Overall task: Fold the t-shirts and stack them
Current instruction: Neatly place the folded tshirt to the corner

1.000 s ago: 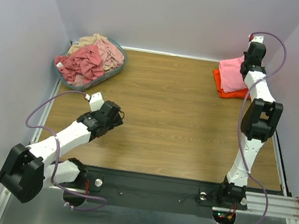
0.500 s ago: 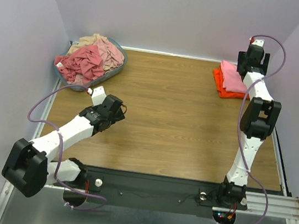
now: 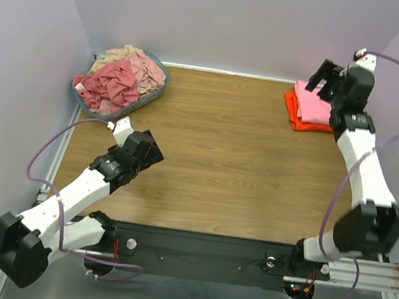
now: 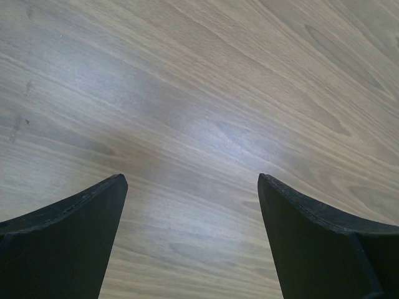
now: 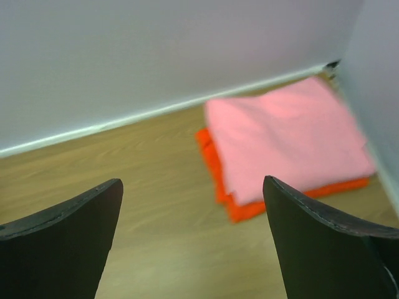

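Observation:
Two folded t-shirts are stacked at the far right corner, a light pink t-shirt (image 3: 310,105) (image 5: 288,138) lying flat on a bright orange t-shirt (image 3: 291,115) (image 5: 211,156). My right gripper (image 3: 325,79) (image 5: 193,180) hovers open well above and beside the stack, holding nothing. Crumpled t-shirts fill the basket at the far left, dusty rose ones (image 3: 109,85) in front and beige ones (image 3: 128,57) behind. My left gripper (image 3: 150,153) (image 4: 192,179) is open over bare wood at the near left, a good way short of the basket.
The grey-blue oval basket (image 3: 149,98) stands at the far left corner of the wooden table (image 3: 221,152). Purple walls close in the back and both sides. A black rail carries the arm bases along the near edge.
The right gripper has opened and let go of the pink t-shirt, which now lies flat on the orange one, and the arm has swung up. The left arm shifted slightly left.

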Controlling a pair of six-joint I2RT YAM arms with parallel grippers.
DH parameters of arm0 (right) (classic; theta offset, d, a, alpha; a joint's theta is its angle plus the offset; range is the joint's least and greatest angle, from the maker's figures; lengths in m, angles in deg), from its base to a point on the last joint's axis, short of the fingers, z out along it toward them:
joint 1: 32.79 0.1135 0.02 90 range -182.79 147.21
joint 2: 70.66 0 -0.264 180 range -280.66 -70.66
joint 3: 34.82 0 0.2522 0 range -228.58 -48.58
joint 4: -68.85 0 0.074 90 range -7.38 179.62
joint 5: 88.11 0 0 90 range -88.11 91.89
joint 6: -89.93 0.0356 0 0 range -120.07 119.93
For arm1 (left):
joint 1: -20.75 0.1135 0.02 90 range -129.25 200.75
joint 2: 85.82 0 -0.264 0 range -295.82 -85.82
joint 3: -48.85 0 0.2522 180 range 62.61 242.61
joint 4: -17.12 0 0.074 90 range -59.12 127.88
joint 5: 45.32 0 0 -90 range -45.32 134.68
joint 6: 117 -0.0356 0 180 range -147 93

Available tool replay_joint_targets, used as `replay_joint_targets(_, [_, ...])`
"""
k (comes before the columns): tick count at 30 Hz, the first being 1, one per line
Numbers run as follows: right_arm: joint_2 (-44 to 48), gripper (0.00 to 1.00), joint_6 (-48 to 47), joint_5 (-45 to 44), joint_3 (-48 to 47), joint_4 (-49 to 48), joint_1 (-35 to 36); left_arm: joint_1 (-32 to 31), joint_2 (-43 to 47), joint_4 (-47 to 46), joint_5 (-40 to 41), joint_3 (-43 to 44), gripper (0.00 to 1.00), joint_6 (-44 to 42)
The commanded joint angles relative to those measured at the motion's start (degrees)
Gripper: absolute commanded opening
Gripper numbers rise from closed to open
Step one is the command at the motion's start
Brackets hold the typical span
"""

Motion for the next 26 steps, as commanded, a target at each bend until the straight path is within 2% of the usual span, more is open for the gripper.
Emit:
replay_joint_targets(1, [13.3,1.0,12.0,5.7,14.5,-1.1,5.6,0.3,5.3,-0.3,-2.7,-2.1,0.98,1.0])
replay_joint_targets(2, [19.6,1.0,15.5,6.2,22.4,-1.0,6.5,0.3,7.2,-0.3,-3.3,-2.8,0.98,0.9])
replay_joint_targets(5, [30.2,1.0,21.4,12.7,36.4,-0.8,7.3,0.3,10.7,0.1,-5.5,-4.6,0.98,1.1])
replay_joint_targets(6, [33.4,1.0,23.7,13.3,44.9,-0.7,7.3,0.3,13.1,0.2,-5.5,-5.2,0.98,1.6])
replay_joint_targets(7, [39.9,1.0,24.1,13.7,48.1,-0.5,7.3,0.3,14.4,0.3,-5.6,-5.8,0.98,2.3])
replay_joint_targets(10, [49.9,1.0,25.3,11.3,56.5,2.4,7.3,0.3,18.1,-1.8,-7.3,-8.0,0.99,2.2])
replay_joint_targets(13, [55.7,1.0,26.1,11.3,59.5,3.1,7.3,0.3,19.5,-0.6,-7.2,-7.9,0.98,2.6])
replay_joint_targets(17, [58.4,1.0,26.5,10.9,60.1,3.6,7.4,0.2,20.1,-0.2,-6.3,-7.8,0.99,3.1])
replay_joint_targets(26, [57.5,1.0,24.3,9.1,59.6,5.7,7.3,0.2,20.1,1.2,-3.8,-6.6,0.98,3.9])
